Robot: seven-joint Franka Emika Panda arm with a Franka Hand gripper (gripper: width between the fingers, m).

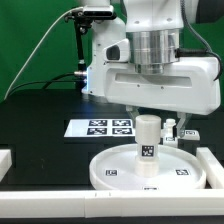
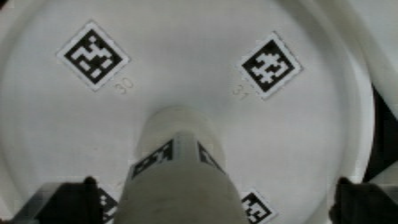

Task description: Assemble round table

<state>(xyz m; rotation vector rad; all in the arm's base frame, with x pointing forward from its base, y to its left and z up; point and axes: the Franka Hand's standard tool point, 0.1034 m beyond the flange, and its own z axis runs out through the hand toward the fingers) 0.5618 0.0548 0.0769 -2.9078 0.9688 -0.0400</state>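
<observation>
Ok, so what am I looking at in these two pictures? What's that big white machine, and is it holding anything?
The big white machine is a robot arm that is putting a small round table together. One picture comes from a camera standing off the arm. The other comes from a camera on the arm's wrist, looking down past its gripper, the two-fingered grasping part.

On the black surface lies a large white disc, the tabletop, with small black-and-white square tags on it. A short thick white leg stands upright on its middle. Behind the disc lies a flat marker board, and white rails edge the work area.

The gripper holds nothing. Its dark fingers stand wide apart on either side of the leg, with a gap on each side.
</observation>
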